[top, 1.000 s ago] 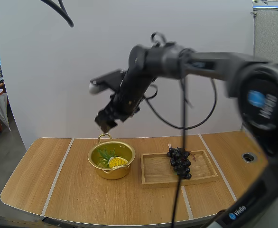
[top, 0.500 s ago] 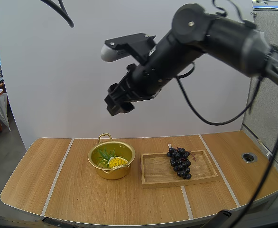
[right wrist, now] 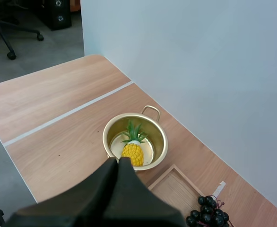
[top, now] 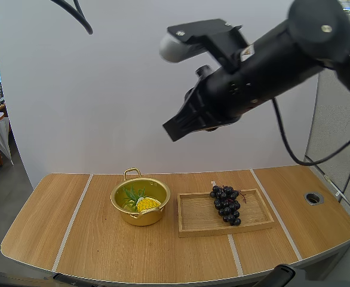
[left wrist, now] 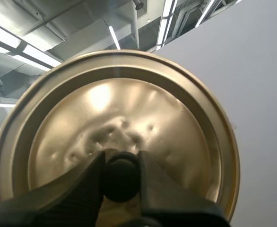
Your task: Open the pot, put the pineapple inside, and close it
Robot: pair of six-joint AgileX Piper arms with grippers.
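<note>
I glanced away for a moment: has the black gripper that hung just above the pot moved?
Yes. The right gripper has gone up and to the right, away from the pot and toward the side where the tray lies.

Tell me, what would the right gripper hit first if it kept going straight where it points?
Probably the pineapple in the open gold pot: the shut right gripper aims there from high above, nothing between. Depth is unclear; it might meet the table instead.
</note>
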